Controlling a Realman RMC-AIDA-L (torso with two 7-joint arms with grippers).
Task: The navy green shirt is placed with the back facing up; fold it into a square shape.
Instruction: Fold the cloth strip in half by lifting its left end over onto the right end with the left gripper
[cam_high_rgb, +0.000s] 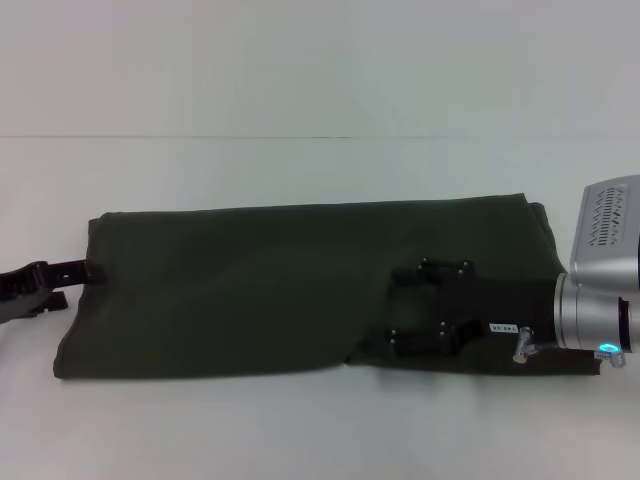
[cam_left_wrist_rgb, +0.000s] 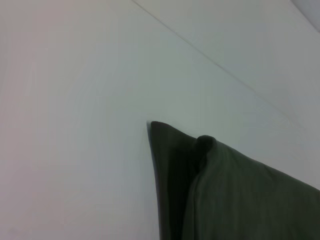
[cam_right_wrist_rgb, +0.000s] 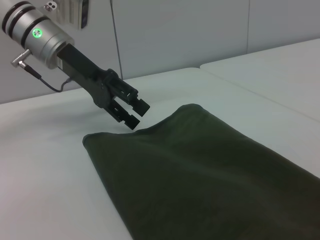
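Across the middle of the white worktop (cam_high_rgb: 300, 90), the large dark olive-green cotton shirt (cam_high_rgb: 250, 300) is laid folded into a long band. Its left end is met by the black left gripper (cam_right_wrist_rgb: 134, 113), fingers parted. The black right gripper (cam_high_rgb: 425, 305) is lowered onto the right end; its fingers are open.

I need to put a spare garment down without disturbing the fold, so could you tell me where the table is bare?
The table is bare in a wide band beyond the navy green shirt, and in a narrower strip along its near edge. The ends are crowded: the left gripper sits at the shirt's left edge, and the right gripper lies over its right part.
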